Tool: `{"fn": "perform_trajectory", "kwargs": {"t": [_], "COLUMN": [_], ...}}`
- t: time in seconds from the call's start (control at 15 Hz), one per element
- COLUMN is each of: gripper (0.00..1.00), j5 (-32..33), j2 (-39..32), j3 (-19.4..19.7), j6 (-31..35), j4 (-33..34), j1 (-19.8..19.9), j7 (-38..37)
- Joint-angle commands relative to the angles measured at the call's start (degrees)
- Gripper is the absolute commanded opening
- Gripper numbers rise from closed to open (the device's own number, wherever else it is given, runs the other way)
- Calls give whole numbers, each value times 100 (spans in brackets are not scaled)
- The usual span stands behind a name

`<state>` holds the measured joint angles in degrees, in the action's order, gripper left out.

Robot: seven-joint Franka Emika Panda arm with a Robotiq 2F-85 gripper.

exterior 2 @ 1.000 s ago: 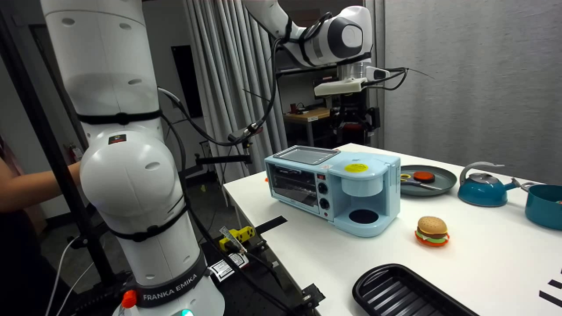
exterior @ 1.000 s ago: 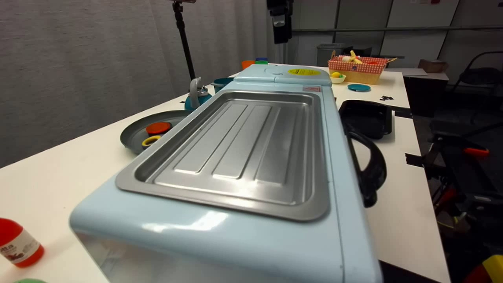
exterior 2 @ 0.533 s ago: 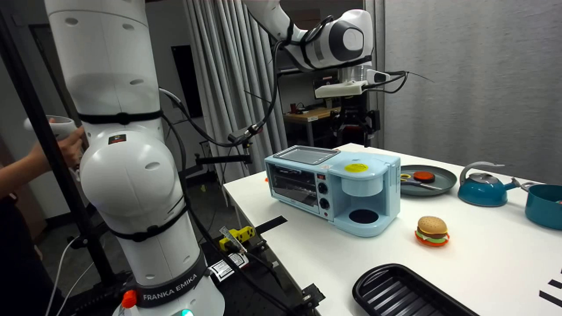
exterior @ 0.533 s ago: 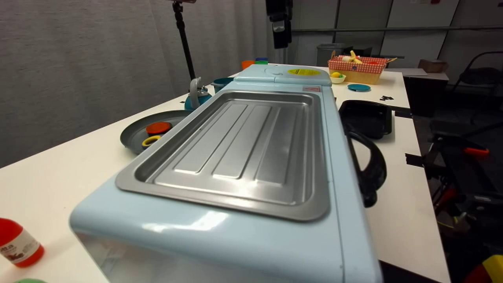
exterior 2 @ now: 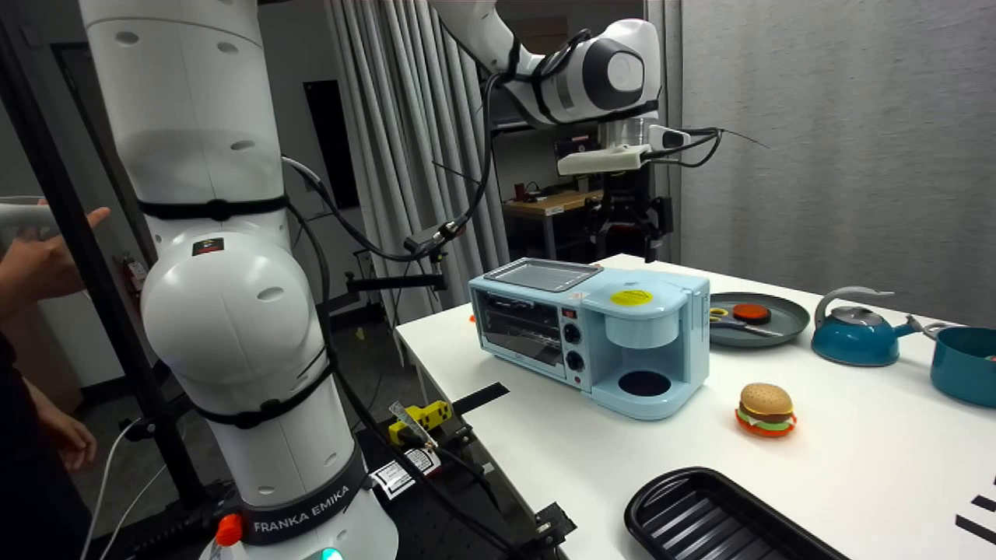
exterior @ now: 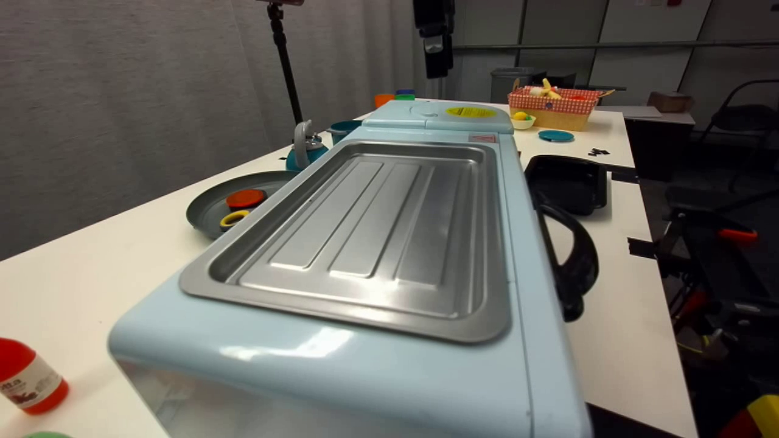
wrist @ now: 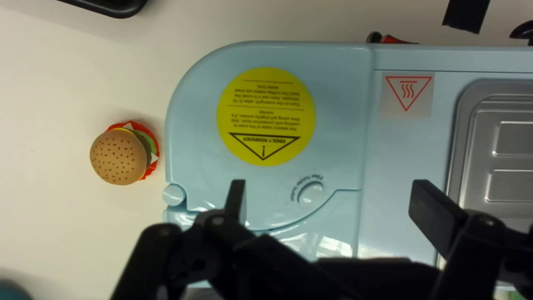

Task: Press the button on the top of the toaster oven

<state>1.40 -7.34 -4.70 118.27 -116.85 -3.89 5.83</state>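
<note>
The toaster oven is a pale-blue boxy appliance with a ribbed silver tray top; it shows in both exterior views. In the wrist view, its flat lid carries a round yellow sticker. A small pale-blue button labelled "filter holder button" sits below the sticker, near the lid's curved seam. My gripper is open and empty, with the button between its fingers in the wrist view. In an exterior view, my gripper points down above the oven, apart from it. Only one dark finger shows in an exterior view.
A toy hamburger, a black tray, a grey pan, a teal kettle and a teal pot are on the white table. A black handle juts from the oven's front. A basket stands far back.
My gripper has moved down a little toward the oven, mostly in the first half second. It stays open in the air. The person's hand at the left edge has moved. The oven has not moved.
</note>
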Motion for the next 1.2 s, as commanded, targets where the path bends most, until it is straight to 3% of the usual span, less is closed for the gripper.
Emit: {"fn": "perform_trajectory", "kwargs": {"t": [0.0,0.07,0.13,0.27,0.87,1.13], "gripper": [100,99,75,71,3,0], "j5": [106,117,106,80,40,38], "j2": [-11,-29,-56,-89,-248,-302], "j3": [-32,-46,-60,-80,-25,-12], "j6": [16,9,13,35,414,486], "j4": [70,102,124,123,95,83], "j1": [-69,-81,-88,-89,-24,-17], "j7": [-28,-30,-35,-12,79,87]}}
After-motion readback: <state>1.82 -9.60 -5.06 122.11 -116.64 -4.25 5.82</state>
